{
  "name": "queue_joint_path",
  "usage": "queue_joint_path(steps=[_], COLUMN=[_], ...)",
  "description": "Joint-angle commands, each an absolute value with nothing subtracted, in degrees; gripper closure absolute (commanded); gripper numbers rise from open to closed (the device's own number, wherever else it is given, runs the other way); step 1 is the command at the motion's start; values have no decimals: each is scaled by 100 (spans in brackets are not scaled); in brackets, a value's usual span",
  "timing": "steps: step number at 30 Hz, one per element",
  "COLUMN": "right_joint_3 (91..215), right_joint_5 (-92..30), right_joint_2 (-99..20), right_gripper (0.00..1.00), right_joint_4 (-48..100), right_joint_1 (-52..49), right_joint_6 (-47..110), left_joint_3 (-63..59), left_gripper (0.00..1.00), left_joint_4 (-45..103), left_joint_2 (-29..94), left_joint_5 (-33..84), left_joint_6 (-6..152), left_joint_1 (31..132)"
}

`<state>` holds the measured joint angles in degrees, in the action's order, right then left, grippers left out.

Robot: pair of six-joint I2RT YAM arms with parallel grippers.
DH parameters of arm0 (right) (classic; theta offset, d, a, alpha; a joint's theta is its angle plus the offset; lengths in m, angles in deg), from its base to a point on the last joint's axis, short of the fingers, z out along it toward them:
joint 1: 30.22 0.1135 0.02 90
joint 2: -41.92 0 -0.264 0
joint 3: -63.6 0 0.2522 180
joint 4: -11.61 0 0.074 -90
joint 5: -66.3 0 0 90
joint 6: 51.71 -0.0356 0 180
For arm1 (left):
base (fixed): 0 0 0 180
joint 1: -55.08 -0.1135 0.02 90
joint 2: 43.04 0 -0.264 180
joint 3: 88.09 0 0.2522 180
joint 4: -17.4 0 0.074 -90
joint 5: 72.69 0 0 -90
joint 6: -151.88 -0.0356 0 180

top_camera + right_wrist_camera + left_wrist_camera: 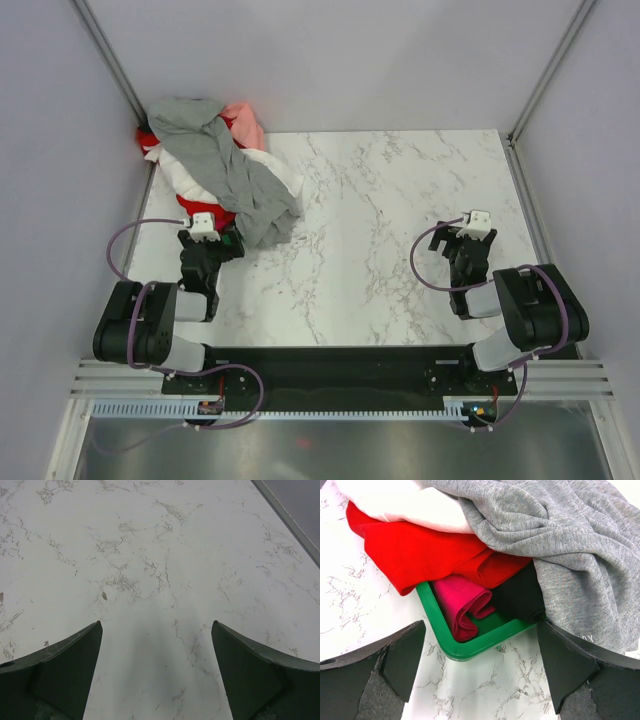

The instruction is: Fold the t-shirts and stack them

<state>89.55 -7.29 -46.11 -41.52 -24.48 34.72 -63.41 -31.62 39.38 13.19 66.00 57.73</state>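
A heap of t-shirts lies at the table's far left. A grey one (225, 175) drapes over the top, with white (180, 175), red (150, 140) and pink (245, 125) cloth under it. In the left wrist view the grey shirt (570, 535) hangs over a red one (420, 550), a white one (405, 500), a rolled magenta one (462, 602) and a dark one (520, 597), all in a green basket (470, 647). My left gripper (212, 243) (480, 670) is open and empty just short of the basket's corner. My right gripper (468, 245) (157, 670) is open and empty over bare marble.
The white marble table (400, 200) has grey walls on three sides with metal corner posts (110, 50). Its right edge shows in the right wrist view (295, 525).
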Motion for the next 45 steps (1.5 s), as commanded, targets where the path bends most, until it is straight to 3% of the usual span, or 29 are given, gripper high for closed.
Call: queue_joint_path(steps=[1, 12, 15, 19, 24, 25, 26, 27, 28, 29, 30, 31, 33, 35, 36, 39, 41, 45], right_joint_3=[9046, 9081, 10133, 11215, 13430, 13554, 13772, 13757, 13644, 13504, 13493, 13441, 13117, 12993, 13001, 13080, 13019, 12616], right_joint_5=[-735, -979, -1384, -1938, -2422, -2440, -1970, -1783, -2059, -2767, -2922, -2967, -2950, -2836, -2792, -2948, -3029, -2801], right_joint_2=[-4588, -4466, -3536, -2131, -1951, -2021, -2091, -2162, -2336, -2451, -2592, -2750, -2734, -2663, -2733, -2978, -3059, -2788], right_gripper=[2, 2, 2, 2, 2, 2, 2, 2, 2, 5, 6, 6, 7, 5, 5, 2, 6, 4], right_joint_4=[-4424, -4250, -1765, -103, 2902, 3150, 4292, 4599, 4594, 4541, 4654, 4681, 4375, 4234, 4233, 4417, 4470, 4436], right_joint_1=[-2459, -2442, -2205, -1827, -1492, -1492, -1536, -1545, -1571, -1597, -1589, -1580, -1475, -1274, -1194, -1018, -869, -658], right_joint_6=[3504, 3643, 4003, 3401, 2311, 1900, 1069, 852, 867, 980, 973, 851, 710, 718, 744, 753, 797, 727], left_joint_3=[-6237, -6246, -6246, -6246, -6237, -6124, -5975, -5721, -4936, -4484, -4036, -3178, -2391, -2001, -1923, -1256, -317, 1527], left_gripper=[0, 0, 0, 0, 0, 0, 0, 0, 0, 0, 0, 0, 0, 0, 0, 0, 0, 0], left_joint_4=[-3529, -3537, -3528, -3528, -3545, -3181, -2577, -1822, 108, 980, 1729, 3459, 5060, 4938, 4796, 4882, 5137, 5646], left_joint_2=[3905, 3914, 3923, 3914, 3888, 3583, 3223, 2881, 2564, 2100, 1999, 1911, 1831, 1657, 1638, 2161, 2821, 4795], left_joint_5=[1318, 1318, 1318, 1318, 1318, 1196, 1117, 959, 436, 82, -731, -1156, -1738, -771, 305, 1147, 1475, 1396], left_joint_6=[6329, 6329, 6329, 6329, 6329, 6355, 6381, 6433, 6686, 6950, 7710, 8204, 9242, 9064, 8801, 8973, 8904, 8561], left_joint_1=[5789, 5789, 5789, 5789, 5780, 5789, 5798, 5798, 5798, 5789, 5798, 5789, 5737, 5422, 5289, 5297, 5663, 6805])
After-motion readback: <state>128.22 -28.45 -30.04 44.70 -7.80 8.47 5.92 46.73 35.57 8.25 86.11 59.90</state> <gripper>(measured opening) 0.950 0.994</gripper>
